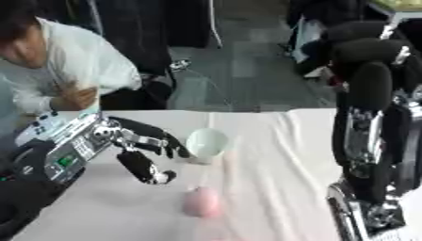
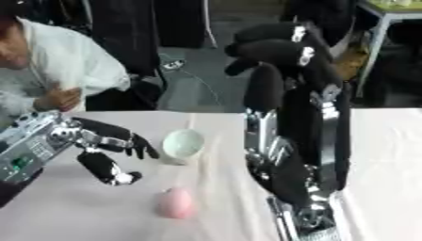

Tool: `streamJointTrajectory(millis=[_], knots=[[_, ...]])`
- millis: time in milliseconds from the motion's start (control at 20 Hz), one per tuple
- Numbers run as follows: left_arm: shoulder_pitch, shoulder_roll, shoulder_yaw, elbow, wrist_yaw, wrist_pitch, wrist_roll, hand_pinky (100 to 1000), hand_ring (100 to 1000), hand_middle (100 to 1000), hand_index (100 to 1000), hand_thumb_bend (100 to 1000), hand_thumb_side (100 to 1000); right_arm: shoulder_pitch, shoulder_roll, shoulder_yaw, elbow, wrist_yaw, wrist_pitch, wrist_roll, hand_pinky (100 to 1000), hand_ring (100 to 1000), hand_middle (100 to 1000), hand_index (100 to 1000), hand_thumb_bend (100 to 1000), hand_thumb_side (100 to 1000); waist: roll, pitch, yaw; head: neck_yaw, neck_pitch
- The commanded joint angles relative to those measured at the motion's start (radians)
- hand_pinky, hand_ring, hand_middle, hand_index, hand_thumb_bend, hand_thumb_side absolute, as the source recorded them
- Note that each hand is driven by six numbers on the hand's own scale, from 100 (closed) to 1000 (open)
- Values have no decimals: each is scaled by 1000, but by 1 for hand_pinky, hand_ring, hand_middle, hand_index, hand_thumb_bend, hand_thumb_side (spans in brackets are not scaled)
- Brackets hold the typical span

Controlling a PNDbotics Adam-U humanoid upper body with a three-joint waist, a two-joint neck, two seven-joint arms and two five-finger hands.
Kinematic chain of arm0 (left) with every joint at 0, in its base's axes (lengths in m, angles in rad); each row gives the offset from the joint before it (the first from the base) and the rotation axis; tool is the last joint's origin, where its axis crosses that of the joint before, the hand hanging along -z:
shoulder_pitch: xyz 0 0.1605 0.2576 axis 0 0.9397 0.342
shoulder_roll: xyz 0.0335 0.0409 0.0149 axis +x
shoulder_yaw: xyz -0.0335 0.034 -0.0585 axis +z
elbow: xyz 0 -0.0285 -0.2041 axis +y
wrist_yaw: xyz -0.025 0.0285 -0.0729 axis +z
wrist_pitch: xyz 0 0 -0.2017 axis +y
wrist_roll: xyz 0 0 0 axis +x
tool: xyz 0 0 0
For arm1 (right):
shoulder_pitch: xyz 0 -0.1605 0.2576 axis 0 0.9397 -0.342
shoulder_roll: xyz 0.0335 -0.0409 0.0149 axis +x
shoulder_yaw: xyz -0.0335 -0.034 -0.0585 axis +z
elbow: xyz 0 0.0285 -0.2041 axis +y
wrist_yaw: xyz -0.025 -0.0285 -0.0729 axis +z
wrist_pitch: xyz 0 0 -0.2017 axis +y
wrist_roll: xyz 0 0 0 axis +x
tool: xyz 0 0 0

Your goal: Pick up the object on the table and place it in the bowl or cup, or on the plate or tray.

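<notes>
A pink rounded object (image 1: 202, 202) lies on the pale tablecloth near the front middle. Behind it stands a small pale green cup (image 1: 206, 142), upright. My left hand (image 1: 152, 150) comes in from the left, open, its fingers (image 1: 169, 145) stretched toward the cup and ending just short of its left side. Its thumb (image 1: 148, 170) hangs down, up and left of the pink object. It holds nothing. My right hand (image 2: 268, 44) is raised high on the right, well above the table, with fingers relaxed and bent over, empty.
The table (image 1: 272, 141) is covered with a wrinkled pale cloth, and its far edge runs just behind the cup. My upright right forearm (image 2: 288, 155) stands over the table right of the cup and pink object. Dark floor lies beyond.
</notes>
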Motion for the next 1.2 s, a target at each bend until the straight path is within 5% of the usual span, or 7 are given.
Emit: streamJointTrajectory(millis=[50, 200, 350, 1200], knots=[[-27, -3, -21, 26, 20, -6, -13, 859, 880, 941, 1000, 853, 669, -9, 13, 4, -14, 8, 4, -17, 496, 607, 620, 639, 100, 489, 3, -12, -3, 8, -9], [-31, -21, -36, 45, 24, -17, -13, 882, 892, 946, 1000, 998, 896, -9, 17, 6, -15, 8, 6, -18, 496, 607, 620, 639, 100, 490, 3, -11, -7, 12, -9], [-35, -34, -38, 51, 4, -35, -13, 901, 898, 940, 1000, 1000, 983, -9, 20, 7, -17, 7, 7, -19, 496, 607, 620, 640, 100, 490, 4, -10, -10, 14, -5], [-46, -117, 2, 101, -321, -205, 107, 942, 930, 929, 999, 1000, 966, -7, 34, 13, -26, 0, 11, -18, 498, 606, 619, 640, 100, 489, 6, -8, -25, 15, 12]])
